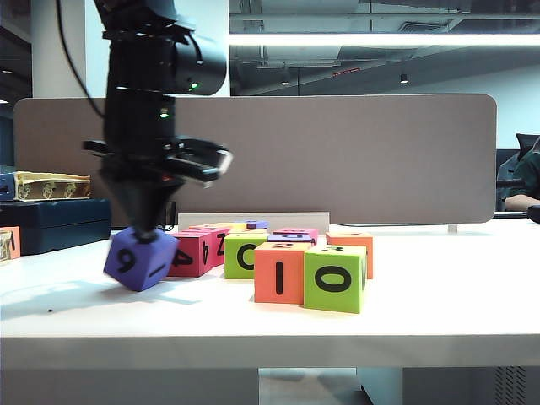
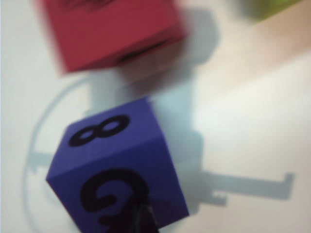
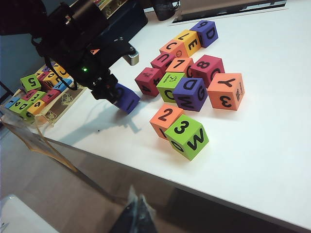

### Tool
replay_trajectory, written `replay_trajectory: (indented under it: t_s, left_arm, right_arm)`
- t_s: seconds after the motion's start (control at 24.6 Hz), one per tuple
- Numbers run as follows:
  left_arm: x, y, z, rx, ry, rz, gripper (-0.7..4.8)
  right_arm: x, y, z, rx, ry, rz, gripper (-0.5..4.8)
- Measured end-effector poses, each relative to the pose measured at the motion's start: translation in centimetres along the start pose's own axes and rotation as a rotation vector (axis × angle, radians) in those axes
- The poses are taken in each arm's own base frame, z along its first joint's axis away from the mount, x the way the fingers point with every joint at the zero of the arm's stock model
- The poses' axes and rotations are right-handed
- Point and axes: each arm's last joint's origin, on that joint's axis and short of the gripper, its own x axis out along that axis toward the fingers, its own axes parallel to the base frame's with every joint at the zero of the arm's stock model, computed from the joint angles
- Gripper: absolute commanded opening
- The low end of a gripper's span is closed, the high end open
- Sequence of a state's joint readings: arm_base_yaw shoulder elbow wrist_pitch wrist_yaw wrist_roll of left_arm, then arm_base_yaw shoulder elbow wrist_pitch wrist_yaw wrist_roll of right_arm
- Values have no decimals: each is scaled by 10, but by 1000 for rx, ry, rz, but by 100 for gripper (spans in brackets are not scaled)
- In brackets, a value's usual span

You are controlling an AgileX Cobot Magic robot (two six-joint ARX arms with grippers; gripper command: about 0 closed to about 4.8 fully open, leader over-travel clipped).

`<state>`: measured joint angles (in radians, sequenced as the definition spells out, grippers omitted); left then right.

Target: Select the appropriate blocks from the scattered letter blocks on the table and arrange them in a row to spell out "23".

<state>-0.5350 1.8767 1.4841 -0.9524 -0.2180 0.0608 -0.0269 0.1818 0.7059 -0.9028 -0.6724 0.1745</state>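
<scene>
1. Blocks for the number are seen side by side near the front edge of the table [image 1: 439,329]: an orange cube [image 1: 279,272] with "2" on top and "I" toward the exterior camera, and a lime-green cube [image 1: 335,278] with "3" on top and "O" on its front. They are touching, orange on the left in the exterior view.
2. The left gripper [image 1: 145,229] is closed on a purple cube [image 1: 139,258], pinched at its upper corner and held tilted, left of the cluster; whether its lowest corner touches the table cannot be told. "8" and a second character are shown on the cube in the left wrist view.
3. A pink-red cube [image 1: 197,251] lies just beside the held cube.
4. The other scattered blocks [image 3: 194,73] are grouped behind the pair.
5. The right gripper [image 3: 136,216] is seen off the table's near edge; its jaws are closed and empty.
</scene>
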Motion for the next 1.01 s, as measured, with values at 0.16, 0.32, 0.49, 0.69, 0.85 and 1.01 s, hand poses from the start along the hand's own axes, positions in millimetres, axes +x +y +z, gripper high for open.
replay_trajectory:
  t_s: [0.16,0.32,0.49,0.69,0.85,1.01]
  left_arm:
    - [0,-19,6,80,-45,38,-7]
    - [-21,-17,19,94,-86,253,-6]
    - [-58,-13,37,57,-203,301,-6]
    - [-61,-19,35,35,-160,22,-6]
    - [-40,-24,32,36,-82,-12,-6]
    - [-17,-24,26,40,-6,-10,-6]
  right_arm:
    - [0,0,0,0,-1,0,-1]
    - [0,0,0,0,-1,0,-1]
    - [0,0,1,-4,-5,1,-1]
    - [0,0,2,-14,-18,4,-1]
    - [0,0,2,-14,-18,4,-1]
    - [0,0,2,-14,-18,3,-1]
